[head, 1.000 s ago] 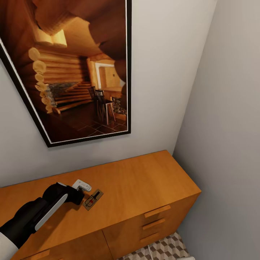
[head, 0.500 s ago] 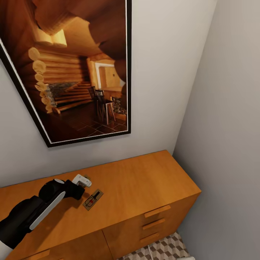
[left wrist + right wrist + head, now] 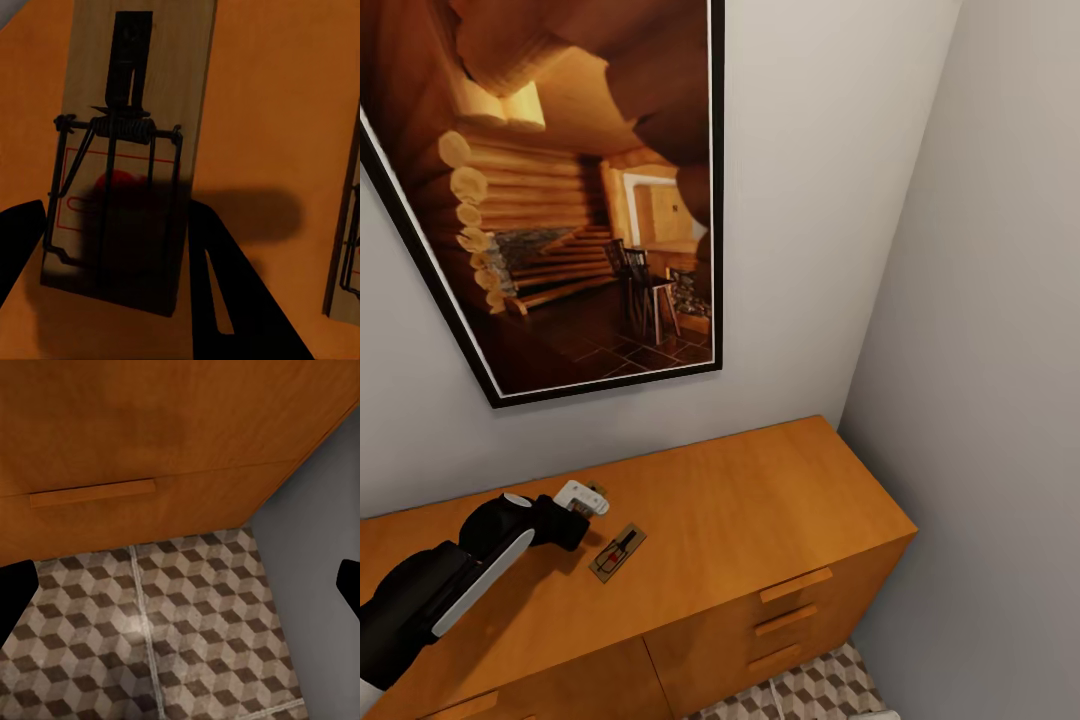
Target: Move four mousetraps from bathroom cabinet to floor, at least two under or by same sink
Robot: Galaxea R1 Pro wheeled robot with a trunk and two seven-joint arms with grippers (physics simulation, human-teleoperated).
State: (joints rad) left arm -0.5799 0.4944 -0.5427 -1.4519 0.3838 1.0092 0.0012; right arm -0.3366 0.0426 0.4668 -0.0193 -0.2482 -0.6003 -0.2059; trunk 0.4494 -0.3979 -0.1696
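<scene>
My left gripper [image 3: 591, 496] hovers over the top of the orange-brown cabinet [image 3: 760, 500]. In the left wrist view, a mousetrap [image 3: 135, 112] sits between the dark fingers [image 3: 225, 300] of the left gripper [image 3: 112, 214], which is shut on it. The trap is raised, casting a shadow on the wood below. Another mousetrap [image 3: 618, 551] lies flat on the cabinet top just right of that gripper; its edge [image 3: 346, 247] also shows in the left wrist view. Low in front of the cabinet's drawer front [image 3: 150, 420], my right gripper [image 3: 180, 589] is open with nothing in it above the cube-patterned bathroom floor [image 3: 187, 622].
A large framed picture [image 3: 560, 200] hangs on the wall behind the cabinet. A grey side wall [image 3: 980, 400] closes in right of the cabinet's end. Bar handles [image 3: 796, 584] line the drawers. A strip of tiled floor [image 3: 810, 690] shows in front.
My left gripper has risen and drawn back a little from the cabinet top with its mousetrap. The other mousetrap has stayed put.
</scene>
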